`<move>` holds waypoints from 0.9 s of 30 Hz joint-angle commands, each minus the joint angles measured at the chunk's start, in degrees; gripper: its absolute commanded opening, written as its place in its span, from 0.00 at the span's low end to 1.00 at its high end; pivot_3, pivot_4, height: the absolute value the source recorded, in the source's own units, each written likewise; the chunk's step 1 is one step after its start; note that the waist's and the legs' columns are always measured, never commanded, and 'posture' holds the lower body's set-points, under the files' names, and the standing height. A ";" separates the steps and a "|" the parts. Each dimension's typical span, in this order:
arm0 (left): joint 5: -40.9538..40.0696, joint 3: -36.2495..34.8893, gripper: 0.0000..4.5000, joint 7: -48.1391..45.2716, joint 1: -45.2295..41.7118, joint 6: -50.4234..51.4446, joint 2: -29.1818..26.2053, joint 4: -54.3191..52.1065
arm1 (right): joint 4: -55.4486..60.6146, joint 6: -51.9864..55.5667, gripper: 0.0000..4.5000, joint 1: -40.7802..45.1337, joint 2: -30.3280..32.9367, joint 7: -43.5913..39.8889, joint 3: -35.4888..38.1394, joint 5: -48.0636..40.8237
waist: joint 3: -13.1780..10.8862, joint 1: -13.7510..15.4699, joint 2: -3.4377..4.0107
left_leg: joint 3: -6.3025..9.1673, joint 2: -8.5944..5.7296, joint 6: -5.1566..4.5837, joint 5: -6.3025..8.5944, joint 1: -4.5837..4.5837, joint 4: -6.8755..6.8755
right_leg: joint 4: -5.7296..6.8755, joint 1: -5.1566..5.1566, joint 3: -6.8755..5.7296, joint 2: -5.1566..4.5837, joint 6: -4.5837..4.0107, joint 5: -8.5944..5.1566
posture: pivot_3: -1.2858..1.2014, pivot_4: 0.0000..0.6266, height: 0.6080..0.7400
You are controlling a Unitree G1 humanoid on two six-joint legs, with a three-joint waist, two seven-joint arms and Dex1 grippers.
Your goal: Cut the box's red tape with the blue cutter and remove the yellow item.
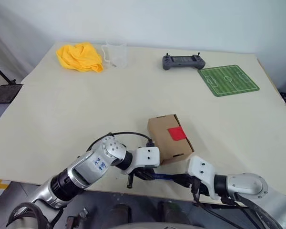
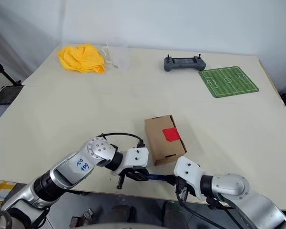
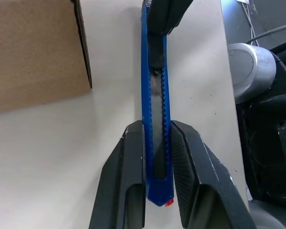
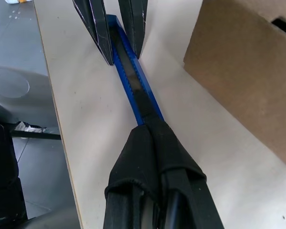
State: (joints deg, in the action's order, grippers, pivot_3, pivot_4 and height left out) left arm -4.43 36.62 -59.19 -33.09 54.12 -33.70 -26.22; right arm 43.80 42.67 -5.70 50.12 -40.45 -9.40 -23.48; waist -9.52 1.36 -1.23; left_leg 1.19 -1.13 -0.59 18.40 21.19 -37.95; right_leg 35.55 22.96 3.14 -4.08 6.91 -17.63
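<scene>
Matt brown cardboard box (image 1: 169, 138), glossy blue plastic cutter (image 3: 155, 109)

Blue cutter (image 3: 155, 105) hidden at one end by the clamping claws; box (image 3: 35, 50) cut off by the frame edge.

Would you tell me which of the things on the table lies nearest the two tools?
The brown box with the red tape; it sits beside both tools, while the yellow cloth, controller and green mat lie at the far edge.
</scene>
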 commanded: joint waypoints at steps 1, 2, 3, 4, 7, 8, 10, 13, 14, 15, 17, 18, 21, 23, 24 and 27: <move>-0.15 1.68 0.10 1.56 -0.47 0.91 1.35 0.60 | -1.60 0.89 0.01 0.98 -1.32 0.30 -3.24 1.29 | 0.03 -0.03 -0.05 | 0.02 0.00 0.00 0.00 -0.05 0.00 | -0.02 -0.06 -0.01 0.00 0.00 0.00 | 0.52 0.24 1.00; -0.19 1.79 0.10 1.64 -0.51 1.06 1.45 0.45 | -1.83 0.69 0.01 1.47 -1.45 0.10 -4.13 1.67 | 0.03 -0.02 -0.04 | 0.04 0.00 0.00 0.00 -0.08 0.00 | -0.04 -0.11 -0.03 0.00 0.00 0.00 | 0.52 0.24 1.00; -0.21 1.93 0.10 1.71 -0.54 1.13 1.53 0.37 | -2.14 0.46 0.01 1.99 -1.68 -0.10 -4.90 1.99 | 0.04 -0.01 -0.03 | 0.06 0.00 -0.02 0.01 -0.10 -0.01 | -0.05 -0.16 -0.04 -0.03 0.01 0.00 | 0.52 0.24 1.00; -0.22 2.07 0.10 1.76 -0.54 1.20 1.58 0.26 | -2.39 0.55 0.01 2.52 -2.09 -0.04 -5.55 2.21 | 0.04 0.00 -0.03 | 0.07 -0.02 -0.03 0.01 -0.11 -0.02 | -0.07 -0.18 -0.05 -0.05 0.01 0.01 | 0.52 0.24 1.00; -0.12 2.75 0.10 1.80 -0.50 1.17 1.60 -0.05 | -3.11 0.81 0.01 4.64 -3.55 -0.18 -7.89 2.62 | 0.06 0.01 -0.05 | 0.14 -0.05 -0.06 0.02 -0.10 -0.03 | -0.13 -0.24 -0.12 -0.11 0.03 0.01 | 0.52 0.24 1.00; -0.10 2.89 0.10 1.82 -0.51 1.16 1.61 -0.13 | -3.28 1.03 0.01 5.35 -4.27 -0.03 -8.56 2.69 | 0.07 0.04 -0.04 | 0.16 -0.05 -0.06 0.02 -0.10 -0.03 | -0.15 -0.26 -0.14 -0.13 0.03 0.02 | 0.52 0.24 1.00; -0.11 3.00 0.10 1.86 -0.65 1.13 1.63 -0.09 | -3.62 1.25 0.01 6.26 -5.11 0.04 -9.29 2.90 | 0.07 0.05 -0.03 | 0.22 -0.07 -0.06 0.02 -0.09 -0.03 | -0.16 -0.27 -0.20 -0.16 0.03 0.02 | 0.52 0.24 1.00; -0.10 2.94 0.10 1.82 -0.71 0.90 1.43 0.15 | -3.98 1.00 0.01 7.05 -5.23 -0.40 -10.22 3.40 | 0.08 0.06 -0.02 | 0.33 -0.09 -0.06 0.02 -0.06 -0.03 | -0.22 -0.31 -0.32 -0.23 0.02 0.01 | 0.52 0.24 1.00; -0.06 2.98 0.10 1.80 -0.74 0.75 1.42 0.35 | -4.15 0.72 0.01 7.23 -5.16 -0.58 -10.52 3.61 | 0.08 0.05 -0.02 | 0.37 -0.10 -0.06 0.02 -0.04 -0.03 | -0.25 -0.33 -0.37 -0.24 0.01 0.01 | 0.52 0.24 1.00; 0.00 2.96 0.10 1.78 -0.70 0.54 1.30 0.49 | -4.09 0.62 0.01 7.30 -5.24 -0.54 -10.89 3.79 | 0.09 0.03 -0.01 | 0.40 -0.10 -0.06 0.02 -0.04 -0.03 | -0.28 -0.35 -0.40 -0.25 0.01 0.01 | 0.52 0.24 1.00; 0.01 2.49 0.10 1.29 -0.81 -0.88 0.82 0.96 | -2.37 2.36 0.01 6.48 -5.82 0.55 -8.11 1.85 | 0.09 0.05 0.00 | 0.47 -0.10 -0.06 0.02 -0.04 -0.02 | -0.32 -0.39 -0.46 -0.26 0.00 0.01 | 0.52 0.24 1.00; -0.36 1.72 0.10 0.29 -0.58 -3.28 0.15 0.91 | -0.37 3.38 0.01 5.40 -4.31 -0.01 -4.52 0.15 | 0.07 0.10 0.03 | 0.50 -0.10 -0.06 0.02 -0.03 -0.01 | -0.33 -0.40 -0.50 -0.26 0.00 0.00 | 0.52 0.24 1.00; -1.16 -0.18 0.10 -2.56 0.55 -11.31 -2.17 0.94 | 5.05 9.03 0.01 2.78 -2.53 -1.66 8.00 -10.71 | -0.04 0.11 0.21 | 0.58 -0.15 -0.06 0.02 0.16 -0.01 | -0.41 -0.31 -0.57 -0.36 0.00 0.01 | 0.52 0.24 1.00; -1.50 -2.40 0.10 -3.44 1.37 -18.46 -2.96 1.72 | 7.42 15.92 0.09 2.14 -2.47 0.67 18.76 -26.14 | -0.10 -0.10 0.31 | 0.63 -0.12 -0.06 0.04 0.25 0.03 | -0.48 -0.25 -0.63 -0.35 0.00 0.01 | 0.52 0.24 1.00; -1.61 -3.19 0.10 -3.55 1.61 -20.68 -3.02 2.25 | 7.94 18.12 0.14 2.17 -2.07 1.88 22.36 -31.85 | -0.17 -0.18 0.41 | 0.62 -0.11 -0.05 0.05 0.26 0.05 | -0.49 -0.22 -0.63 -0.35 0.00 0.01 | 0.52 0.24 1.00; -3.89 -7.42 0.10 -4.86 1.15 -31.05 -1.15 3.63 | 4.16 17.80 0.37 1.56 8.61 16.73 31.95 -62.09 | -0.43 -0.03 0.82 | 0.64 -0.07 -0.05 0.05 0.28 0.18 | -0.58 -0.21 -0.70 -0.36 -0.01 0.00 | 0.52 0.24 1.00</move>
State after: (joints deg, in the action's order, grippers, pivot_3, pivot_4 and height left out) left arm -6.57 31.92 -63.04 -31.25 28.58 -35.46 -21.63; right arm 48.42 60.52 -3.86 55.14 -30.76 17.52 -70.58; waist -9.94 1.33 -0.41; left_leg 1.82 -1.21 -0.66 18.44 21.52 -37.80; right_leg 34.96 22.76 2.44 -4.49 6.89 -17.63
